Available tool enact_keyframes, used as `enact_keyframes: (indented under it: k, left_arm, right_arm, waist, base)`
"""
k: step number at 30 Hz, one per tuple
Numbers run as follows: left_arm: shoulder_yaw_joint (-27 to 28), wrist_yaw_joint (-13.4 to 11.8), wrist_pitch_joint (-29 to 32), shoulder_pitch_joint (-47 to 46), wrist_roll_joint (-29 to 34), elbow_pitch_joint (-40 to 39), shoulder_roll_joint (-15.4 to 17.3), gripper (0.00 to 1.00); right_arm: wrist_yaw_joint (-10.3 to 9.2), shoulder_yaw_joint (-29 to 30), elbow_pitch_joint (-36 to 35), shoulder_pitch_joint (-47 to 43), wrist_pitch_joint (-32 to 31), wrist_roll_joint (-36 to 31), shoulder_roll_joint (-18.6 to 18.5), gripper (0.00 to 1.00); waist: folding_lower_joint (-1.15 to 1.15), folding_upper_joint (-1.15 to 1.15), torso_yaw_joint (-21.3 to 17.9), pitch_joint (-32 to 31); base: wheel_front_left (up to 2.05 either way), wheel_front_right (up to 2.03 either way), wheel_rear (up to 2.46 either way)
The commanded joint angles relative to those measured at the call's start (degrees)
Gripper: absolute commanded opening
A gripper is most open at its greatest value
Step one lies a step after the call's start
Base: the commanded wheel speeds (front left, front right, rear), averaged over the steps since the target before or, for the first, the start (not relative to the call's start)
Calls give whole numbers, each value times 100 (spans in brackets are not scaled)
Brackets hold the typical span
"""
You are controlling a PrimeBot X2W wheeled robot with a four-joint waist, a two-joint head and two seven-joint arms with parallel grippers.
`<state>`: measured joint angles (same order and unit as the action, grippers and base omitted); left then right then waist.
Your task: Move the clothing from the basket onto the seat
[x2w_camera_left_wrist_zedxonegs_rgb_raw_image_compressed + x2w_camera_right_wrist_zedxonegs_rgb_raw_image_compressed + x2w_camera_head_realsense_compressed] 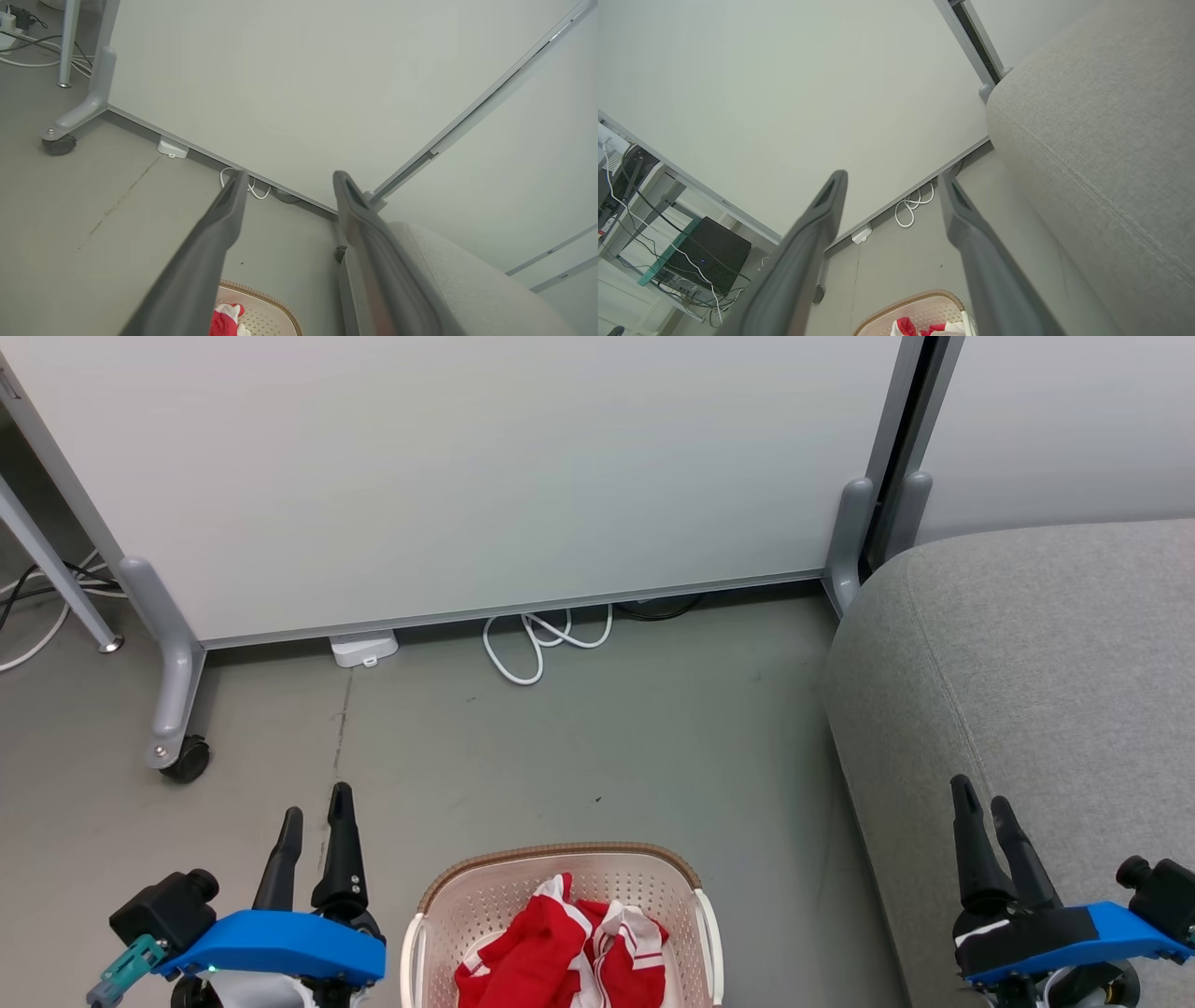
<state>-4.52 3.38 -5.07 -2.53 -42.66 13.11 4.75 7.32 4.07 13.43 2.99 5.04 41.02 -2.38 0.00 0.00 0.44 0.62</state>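
Low left in the head view: left claw (317,800), fingers pointing up the picture, spread wide, gripping nothing. Hangs over bare floor (607,756), just left of the basket (560,849) and apart from it. Same wide gap along the left wrist view, with floor and pale partition panel (280,93) visible between the two dark fingers.

Low right in the head view: right claw (979,791), likewise spread wide and empty. Shows against the near left edge of the seat (1046,691); touching or not, cannot tell. Along the right wrist view, fingers well apart, with the seat and its stitched seam to their right.

Bottom centre of the head view: basket standing on the floor between the two claws. Cream-white and perforated, with a brown woven-look rim and a white handle on each side. Near part cut off by the picture's lower edge. Inside it, the clothing (551,952): red fabric with white bands and thin stripes, crumpled together in one heap against the basket's bottom.

Seat: large, grey, woven, rounded at the corner, taking up the right of the head view. Stands to the right of the basket, with a strip of floor between.

Behind all this: the partition panel on grey feet, the left foot ending in a dark caster (187,761). At the panel's base, a small white box (364,647) and a looped white cable (541,649) lying on the floor.
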Motion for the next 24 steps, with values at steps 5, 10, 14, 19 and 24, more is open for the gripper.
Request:
enact_keyframes:
  k: [5,10,14,19,24]
  left_arm:
    - [-106,15,-127,-143,434,-123,83,100]
    - [-160,8,-207,-130,755,-141,112,100]
    - [-185,-19,-274,-124,981,-112,111,100]
    - [-215,15,-348,-141,1223,-72,89,100]
    - [-245,52,-426,-151,1468,42,68,100]
  right_arm:
    - [15,-23,-95,32,127,-474,-42,100]
    - [16,-38,-78,34,208,-846,-45,100]
    - [15,-55,-46,31,276,-1144,-47,100]
    - [16,-60,-26,16,354,-1482,-50,100]
    - [17,-63,14,11,429,-1799,-52,100]
  waist:
    - [0,0,14,6]
    - [0,0,21,10]
    - [0,0,27,12]
    - [0,0,50,11]
    - [0,0,68,8]
  base:
    - [0,0,0]
    - [0,0,0]
    - [0,0,0]
    - [0,0,0]
    - [0,0,0]
